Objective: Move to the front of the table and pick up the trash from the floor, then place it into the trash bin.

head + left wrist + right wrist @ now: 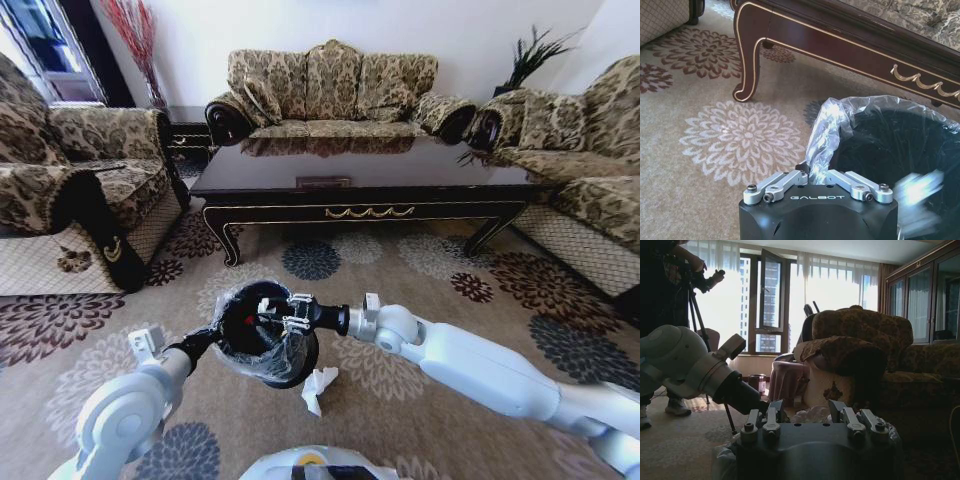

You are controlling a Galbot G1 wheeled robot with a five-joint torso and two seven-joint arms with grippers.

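The black trash bin [285, 365], lined with a crinkly clear bag, stands on the patterned floor [420, 255] in front of the dark table [360, 170]. My left gripper [214, 338] is shut on the near-left rim; in the left wrist view its fingertips pinch the bag edge [815, 172] of the trash bin [890, 145]. My right gripper [268, 310] hovers over the bin's mouth, fingers apart and empty; the right wrist view shows it [807, 415] just above the bag. A red speck [248, 322] lies inside the bin. Trash, a crumpled white paper [320, 388], lies beside the bin.
Patterned sofas stand at the left [70, 190], behind the table [330, 90] and at the right [590, 160]. A curved table leg [747, 65] rises close to the bin. Open carpet stretches between the table's front and me.
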